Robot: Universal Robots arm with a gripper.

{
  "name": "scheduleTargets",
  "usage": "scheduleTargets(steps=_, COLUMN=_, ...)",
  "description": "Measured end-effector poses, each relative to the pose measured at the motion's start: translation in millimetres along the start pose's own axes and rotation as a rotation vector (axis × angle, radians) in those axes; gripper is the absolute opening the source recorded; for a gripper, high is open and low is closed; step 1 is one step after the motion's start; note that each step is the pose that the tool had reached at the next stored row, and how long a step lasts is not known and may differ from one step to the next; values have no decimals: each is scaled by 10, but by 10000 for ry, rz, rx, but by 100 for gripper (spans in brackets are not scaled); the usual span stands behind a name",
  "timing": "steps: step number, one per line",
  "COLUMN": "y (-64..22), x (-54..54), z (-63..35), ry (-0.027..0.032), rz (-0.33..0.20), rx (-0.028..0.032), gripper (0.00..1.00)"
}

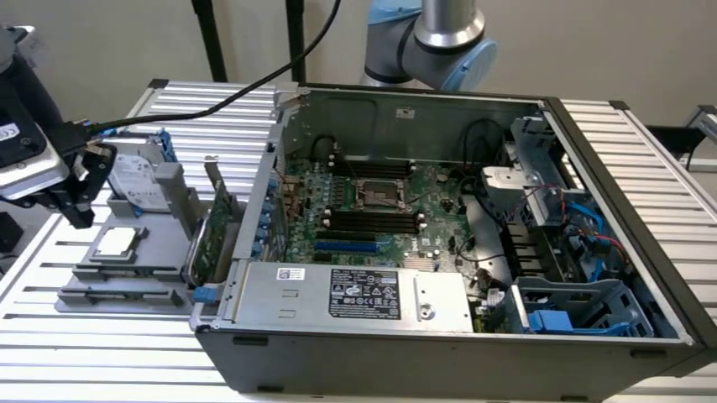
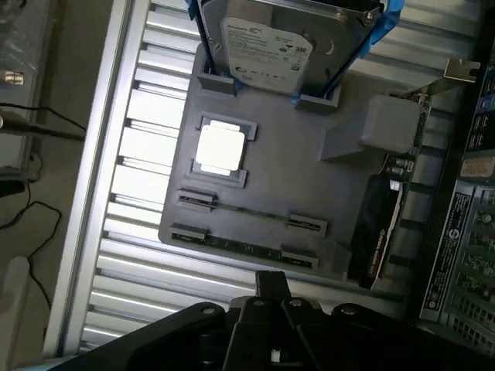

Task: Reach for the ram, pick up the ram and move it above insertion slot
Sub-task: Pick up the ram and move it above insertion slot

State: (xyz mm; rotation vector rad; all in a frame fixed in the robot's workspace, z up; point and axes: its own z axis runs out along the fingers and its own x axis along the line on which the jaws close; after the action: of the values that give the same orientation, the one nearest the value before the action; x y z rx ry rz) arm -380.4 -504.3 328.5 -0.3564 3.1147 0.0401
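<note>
While the gripper [image 1: 76, 210] hangs shut and empty, the ram [image 2: 241, 246] sits untouched.
It stands on edge in 1 slot of the gray holder [image 2: 309, 178], near the processor chip [image 2: 221, 147], apart from the closed fingers [image 2: 271, 283].

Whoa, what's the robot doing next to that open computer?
The robot arm is meant to grab the ram, a thin green stick. Its gripper hangs close to the gray tray beside the open computer case, shut and holding nothing. The ram stands on edge in the tray's clips, not yet picked up.
</note>
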Motion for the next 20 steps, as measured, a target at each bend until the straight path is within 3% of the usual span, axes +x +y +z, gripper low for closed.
scheduleTargets(steps=20, y=-3, x=1, z=136, ry=90, rz=-3629, rx=-34, gripper=11)
